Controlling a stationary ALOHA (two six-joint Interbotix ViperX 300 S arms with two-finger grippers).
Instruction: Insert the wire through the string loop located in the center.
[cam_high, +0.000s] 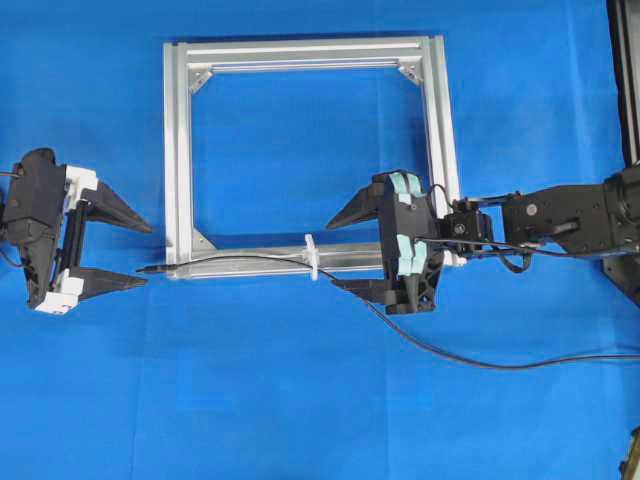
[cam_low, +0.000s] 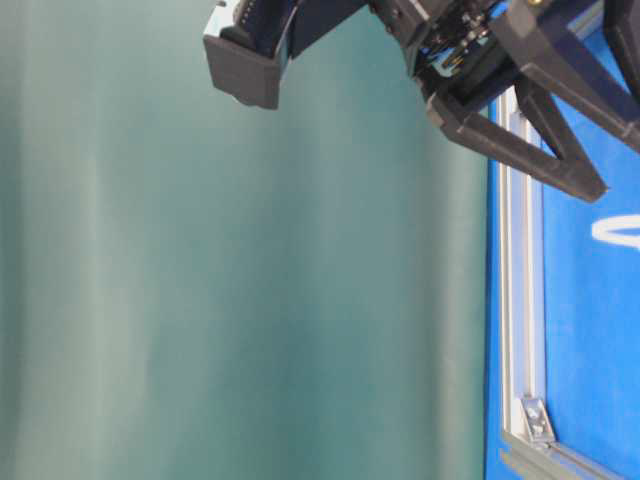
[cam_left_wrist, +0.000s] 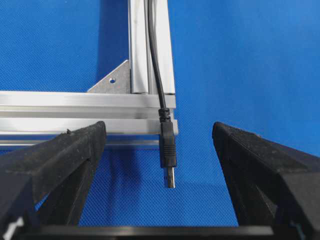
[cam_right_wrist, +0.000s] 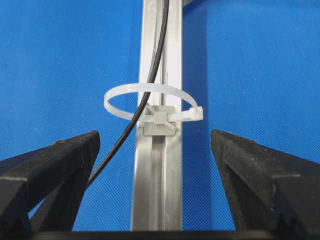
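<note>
Only the frame (cam_high: 176, 160) bars blue cloth (cam_high: 300, 400) around it.

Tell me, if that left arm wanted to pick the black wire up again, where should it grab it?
Probably by the plug at the wire's free end. It is the one stiff, thicker part, and it juts off the aluminium frame's corner over bare cloth, pointing straight between the left gripper's open jaws. Coming in along that line lets the jaws close on its two sides.

Overhead looks straight down; table-level low, sideways; wrist cams close, both sharing frame (cam_high: 310, 262).
</note>
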